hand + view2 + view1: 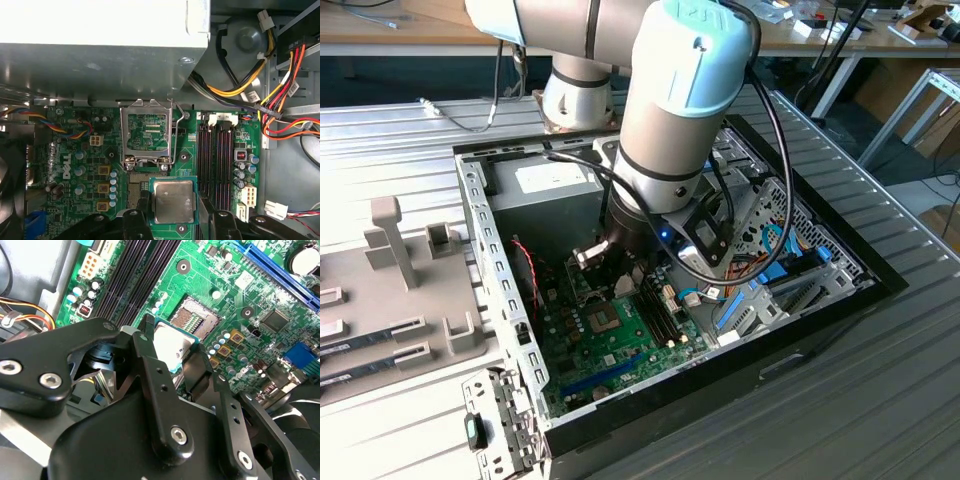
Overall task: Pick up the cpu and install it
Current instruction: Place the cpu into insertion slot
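Observation:
The cpu [173,201] is a flat square chip with a silver-grey top and a thin green rim. My gripper [175,206] is shut on it, one black finger [144,206] on each of two opposite edges. It hangs a little above the green motherboard [80,165], beside and partly over the open socket [140,186]. The socket's metal frame [146,131] is flipped up. In the second wrist view the cpu [170,342] sits in the gripper [172,347], short of the bare socket [196,317]. In the exterior view the gripper [620,268] is down inside the open computer case [488,250].
The grey power-supply box [100,22] stands just past the socket. Black memory slots [215,155] run beside it, and bundled coloured cables [280,100] lie beyond them. A black fan [300,415] is at the first wrist view's left edge. A grey fixture [400,250] is at the exterior view's left.

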